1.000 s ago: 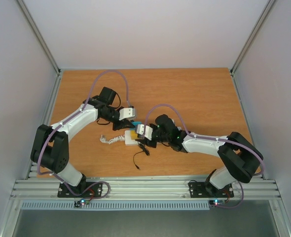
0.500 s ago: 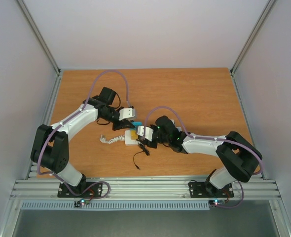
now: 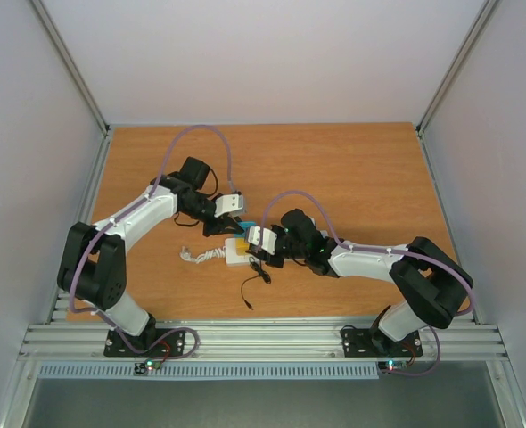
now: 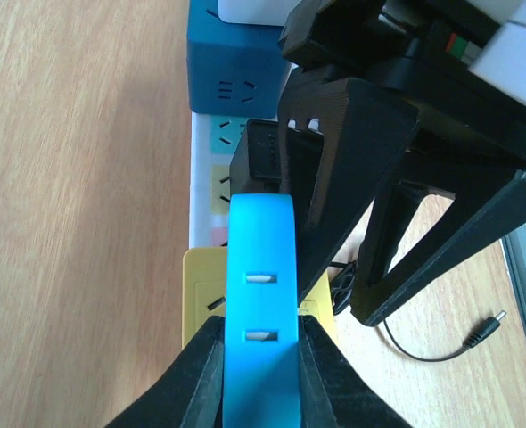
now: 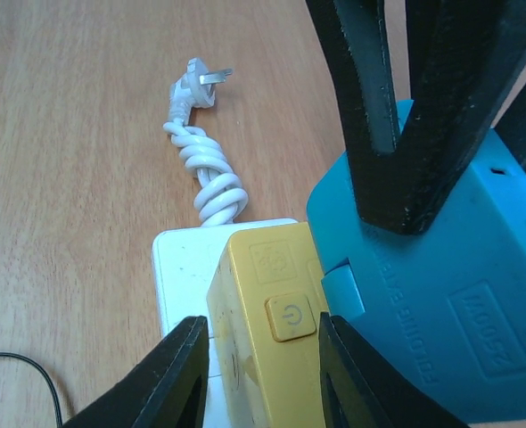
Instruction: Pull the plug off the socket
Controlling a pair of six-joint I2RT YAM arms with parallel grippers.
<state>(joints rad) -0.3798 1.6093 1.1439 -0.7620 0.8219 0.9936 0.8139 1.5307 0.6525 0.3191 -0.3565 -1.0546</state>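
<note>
Here the pull looks begun, not finished. Your left gripper (image 4: 261,361) is clamped on the smooth, boxy blue plug (image 5: 441,294), tilted over the socket (image 5: 178,267), a white plastic strip lying mid-table. Whether its pins are free is hidden. Your right gripper (image 5: 258,374) straddles the glossy yellow block (image 5: 258,285); whether it presses cannot be told. 1 coiled cord (image 5: 209,169) trails off.

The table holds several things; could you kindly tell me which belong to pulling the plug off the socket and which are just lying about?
Job in hand: socket; blue adapter, pinched by left gripper; yellow block, straddled by right gripper.
Lying about: thin black cable; dark blue cube further along the socket, untouched.
</note>
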